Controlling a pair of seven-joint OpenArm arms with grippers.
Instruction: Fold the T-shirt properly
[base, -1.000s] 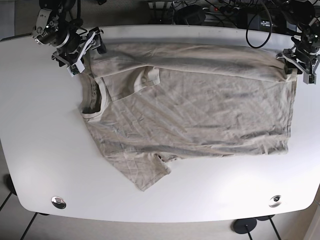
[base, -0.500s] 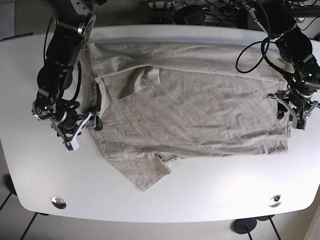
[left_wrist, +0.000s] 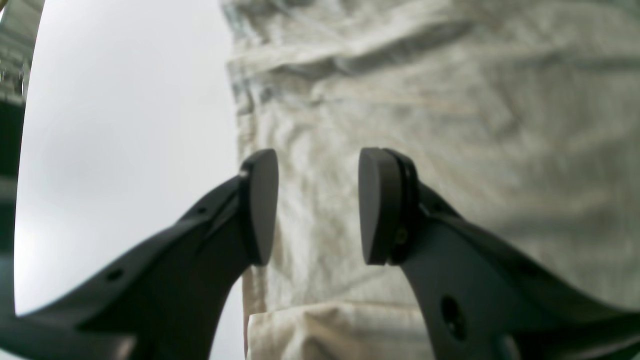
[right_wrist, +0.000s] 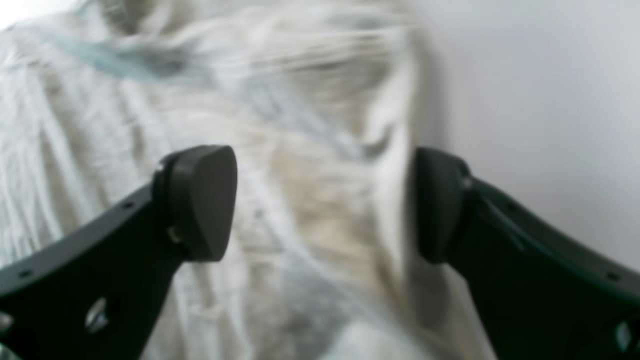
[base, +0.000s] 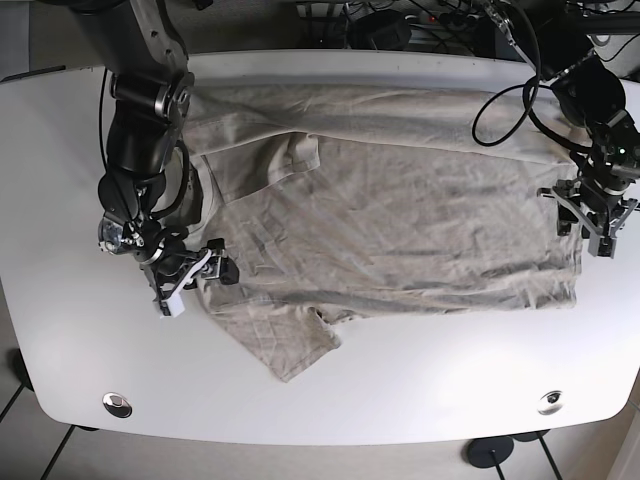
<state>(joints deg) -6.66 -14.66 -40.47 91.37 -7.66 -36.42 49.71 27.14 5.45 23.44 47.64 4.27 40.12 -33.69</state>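
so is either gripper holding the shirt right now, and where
Neither. The left gripper and right gripper are both open, poised over opposite side edges of the shirt, with no cloth pinched.

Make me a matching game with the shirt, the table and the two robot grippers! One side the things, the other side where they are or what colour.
Things:
1. T-shirt
2. table
3. left gripper
4. right gripper

Descriptions:
A. white
B. open at the shirt's hem side
C. beige, wrinkled
D. open at the shirt's shoulder side, below the collar

Pairs: 1-C, 2-A, 3-B, 4-D
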